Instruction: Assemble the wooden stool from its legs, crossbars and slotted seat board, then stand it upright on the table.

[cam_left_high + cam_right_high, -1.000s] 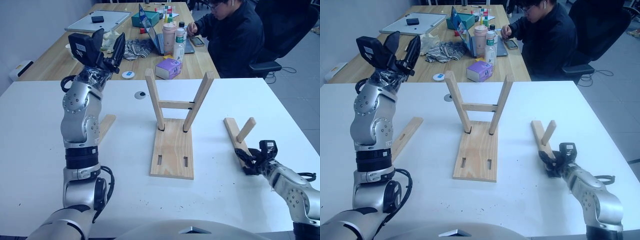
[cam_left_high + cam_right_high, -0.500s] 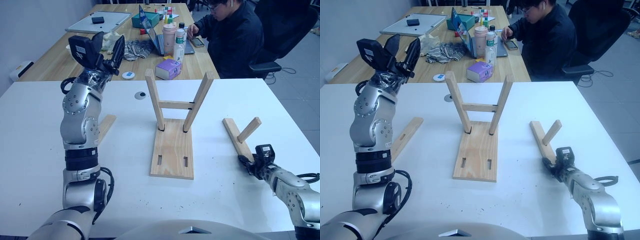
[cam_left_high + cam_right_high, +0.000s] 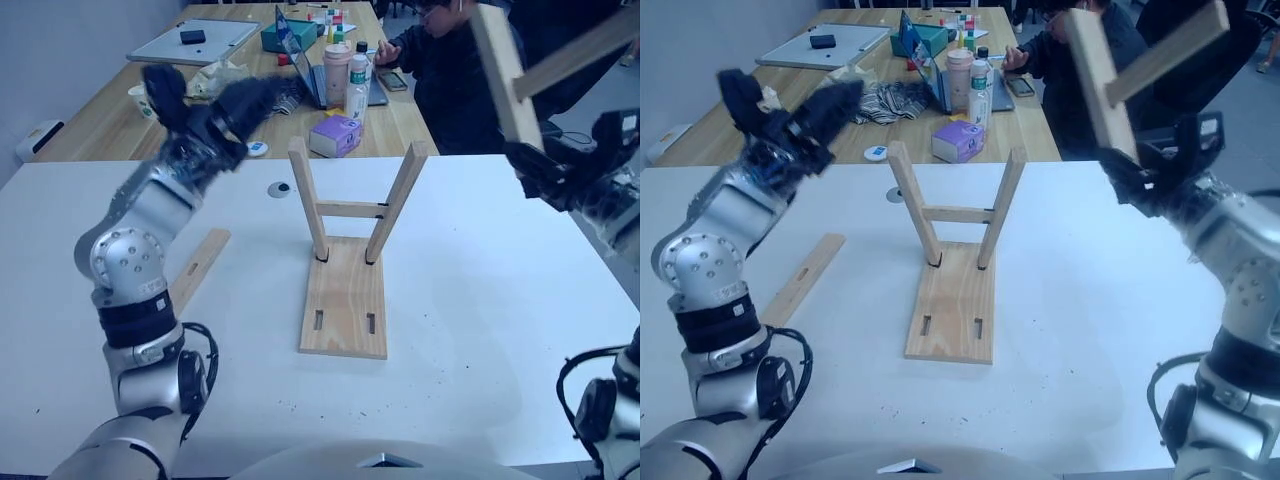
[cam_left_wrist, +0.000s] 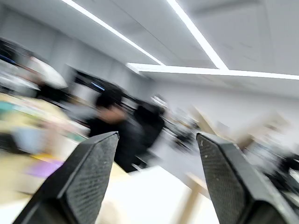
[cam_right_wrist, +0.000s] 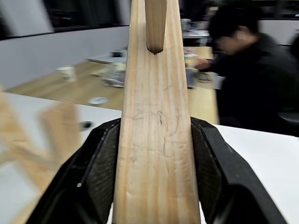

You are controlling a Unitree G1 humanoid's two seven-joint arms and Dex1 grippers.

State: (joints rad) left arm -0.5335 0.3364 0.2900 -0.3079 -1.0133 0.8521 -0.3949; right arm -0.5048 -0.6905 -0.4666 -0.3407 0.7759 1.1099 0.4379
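Flat light-wood slotted seat board (image 3: 345, 305) lies at centre of white table (image 3: 480, 330), long axis running 12–6 o'clock. At its 12 o'clock end two pale wooden legs stand in the slots, left one (image 3: 309, 200) and right one (image 3: 396, 200), splaying apart toward the top. A thin wooden crossbar (image 3: 350, 209) joins them approx. mid-height. At the board's 6 o'clock end are two small open slots (image 3: 319, 319).

R gripper (image 3: 1132, 165) is up in the air at approx. 2 o'clock from the board, over the table's far right part. Its black fingers (image 5: 100, 172) are closed tight on both sides of a third pale wooden leg (image 3: 497, 70), gripped near its lower end. The leg points up, top tilted toward the robot's left. A short wooden crossbar piece (image 3: 575, 55) juts from its face, slanting up to the right.

L gripper (image 3: 205, 95) is raised at approx. 10 o'clock from the board, above the table's far left edge. Its two dark fingers (image 4: 86, 182) are spread wide w/ nothing between them.

A fourth flat wooden leg (image 3: 200, 265) w/ a slot lies on the table at approx. 9 o'clock from the board, well apart from it and clear of both grippers.

Behind, at 12 o'clock, is a long light wooden desk (image 3: 90, 125) w/ a small purple box (image 3: 337, 135) near its edge.
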